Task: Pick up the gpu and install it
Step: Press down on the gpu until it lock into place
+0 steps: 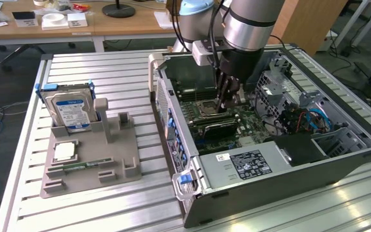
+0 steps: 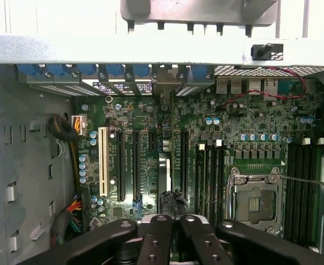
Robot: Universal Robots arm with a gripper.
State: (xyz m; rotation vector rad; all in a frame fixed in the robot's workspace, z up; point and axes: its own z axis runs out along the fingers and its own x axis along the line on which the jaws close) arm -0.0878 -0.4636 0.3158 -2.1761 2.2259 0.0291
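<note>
The gpu (image 1: 219,127) is a thin black card standing on edge among the motherboard slots inside the open computer case (image 1: 263,166). In the wrist view the gpu (image 2: 163,174) appears edge-on as a narrow grey strip between the long black slots. My gripper (image 1: 222,110) reaches down into the case and hangs directly over the card's upper edge. In the wrist view the gripper (image 2: 173,203) has its black fingers drawn together, shut, at the near end of the card. I cannot tell whether they pinch the card or only touch it.
A CPU socket (image 2: 256,199) and memory slots lie beside the card. Drive cages and blue cables (image 1: 308,121) fill the case's far side. On the exterior view's left, a grey holder (image 1: 89,159) carries a hard drive (image 1: 73,108), a processor (image 1: 64,151) and a memory stick (image 1: 76,166).
</note>
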